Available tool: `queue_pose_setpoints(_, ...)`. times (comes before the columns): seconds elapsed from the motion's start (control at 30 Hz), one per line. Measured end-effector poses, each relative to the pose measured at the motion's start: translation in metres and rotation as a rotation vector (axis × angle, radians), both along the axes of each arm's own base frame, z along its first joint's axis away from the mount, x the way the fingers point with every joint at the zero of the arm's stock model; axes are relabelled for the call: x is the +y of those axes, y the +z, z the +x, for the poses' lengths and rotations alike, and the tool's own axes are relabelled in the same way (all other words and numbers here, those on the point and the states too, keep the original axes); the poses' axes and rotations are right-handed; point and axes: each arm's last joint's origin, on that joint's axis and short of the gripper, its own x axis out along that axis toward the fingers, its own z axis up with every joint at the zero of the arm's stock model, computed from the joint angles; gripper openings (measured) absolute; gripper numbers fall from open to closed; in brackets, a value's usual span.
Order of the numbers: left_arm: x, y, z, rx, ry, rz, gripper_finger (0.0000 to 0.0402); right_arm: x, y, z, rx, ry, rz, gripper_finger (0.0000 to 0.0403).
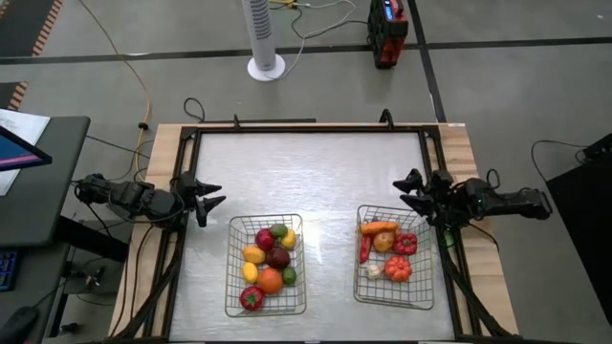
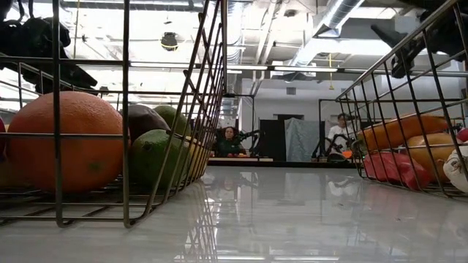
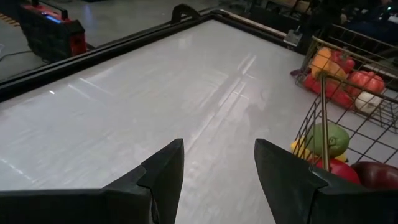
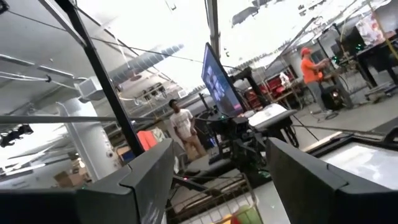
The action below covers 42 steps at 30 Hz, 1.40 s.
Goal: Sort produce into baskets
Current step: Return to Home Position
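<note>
Left end effector (image 1: 207, 201) at 9 o'clock and right end effector (image 1: 409, 191) at 3 o'clock gape empty; swinging low, the right one might snag the right basket (image 1: 392, 305)

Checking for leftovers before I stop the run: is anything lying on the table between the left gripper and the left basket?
Nothing visible. The open left gripper sits near the table's left edge, and only bare tabletop lies between it and the left basket, which holds produce.
</note>
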Motion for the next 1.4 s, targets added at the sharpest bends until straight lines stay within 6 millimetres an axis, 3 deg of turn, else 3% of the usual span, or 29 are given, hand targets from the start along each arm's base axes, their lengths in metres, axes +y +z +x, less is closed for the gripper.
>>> queue_pose_setpoints(0.27, 0.000, -0.001, -0.001, 0.017, -0.002, 0.004, 0.0183, 0.000, -0.012, 0.004, 0.134, -0.033, -0.023, 0.0281)
queue_pose_setpoints(0.47, 0.000, -0.001, -0.001, 0.017, -0.001, 0.005, 0.0183, 0.000, -0.034, 0.008, 0.376, -0.087, -0.290, 0.0281)
queue_pose_setpoints(0.63, 0.000, -0.001, -0.001, 0.017, -0.002, 0.005, 0.0183, 0.000, -0.036, 0.009, 0.401, -0.104, -0.437, 0.0282)
queue_pose_setpoints(1.4, 0.000, -0.001, -0.001, 0.017, -0.003, 0.004, 0.0183, 0.000, -0.037, 0.009, 0.404, -0.104, -0.441, 0.0282)
